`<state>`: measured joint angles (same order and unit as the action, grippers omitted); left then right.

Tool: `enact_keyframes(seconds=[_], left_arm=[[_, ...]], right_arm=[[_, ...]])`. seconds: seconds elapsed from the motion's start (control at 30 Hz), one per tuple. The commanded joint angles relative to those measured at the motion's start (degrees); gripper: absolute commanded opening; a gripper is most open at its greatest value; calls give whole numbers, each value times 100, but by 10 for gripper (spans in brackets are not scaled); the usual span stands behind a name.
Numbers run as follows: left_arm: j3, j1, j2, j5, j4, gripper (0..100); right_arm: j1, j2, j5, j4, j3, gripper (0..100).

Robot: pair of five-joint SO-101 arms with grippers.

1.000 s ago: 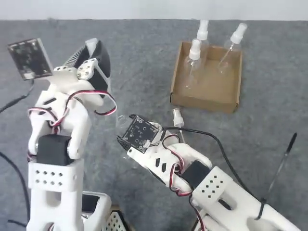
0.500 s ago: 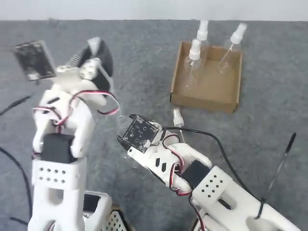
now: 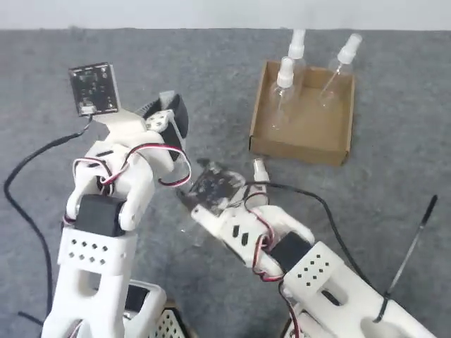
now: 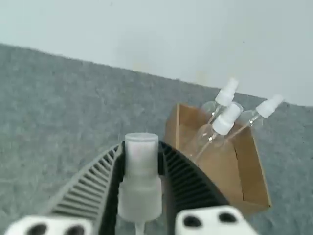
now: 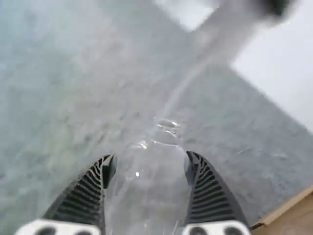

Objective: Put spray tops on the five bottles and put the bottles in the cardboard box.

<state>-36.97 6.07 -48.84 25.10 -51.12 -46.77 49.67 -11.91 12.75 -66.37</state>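
Note:
My left gripper [image 4: 141,147] is shut on a white spray top [image 4: 141,181] and held above the table; in the high view it [image 3: 171,118] hangs just beyond the right arm's wrist. My right gripper [image 5: 146,164] is shut on a clear bottle [image 5: 146,196] whose open neck [image 5: 166,128] points up. A blurred white spray top with its thin tube [image 5: 215,39] slants down toward that neck. The cardboard box [image 3: 331,144] holds three capped bottles [image 3: 282,91]. One loose spray top [image 3: 259,171] lies on the cloth in front of the box.
Grey cloth covers the table. A thin black cable tie's tail sticks out from the right arm. Black cables trail at the left [image 3: 28,176] and from the right arm [image 3: 331,225]. In the right wrist view a corner of the box [image 5: 288,210] shows.
The left arm has swung right and toward the right arm, bringing the spray top over the held bottle. The right wrist has turned slightly; the box and its bottles stayed put.

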Motion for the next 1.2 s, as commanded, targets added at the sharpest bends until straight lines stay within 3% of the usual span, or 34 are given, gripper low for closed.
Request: enact_keyframes(seconds=[0.0, 0.2, 0.4, 0.6, 0.73, 0.97, 1.17], left_arm=[[48, 70, -185, -237, -202, 12], [48, 88, -185, -589, -598, 12], [374, 422, -185, -607, -1125, 20], [673, 422, -185, -615, -1407, 141], [1086, 360, -167, -1037, -1363, 141], [1262, -756, -114, -1178, -809, 141], [708, -396, -123, -1609, -659, 141]], right_arm=[[215, 242, 563, -716, -88, 6], [224, 207, 651, -1525, -448, 6], [242, 224, 651, -1604, -536, 6], [242, 207, 651, -1587, -545, 6], [242, 207, 651, -1578, -563, 6], [215, 259, 651, -1349, -545, 6], [215, 259, 651, -1349, -545, 6]])
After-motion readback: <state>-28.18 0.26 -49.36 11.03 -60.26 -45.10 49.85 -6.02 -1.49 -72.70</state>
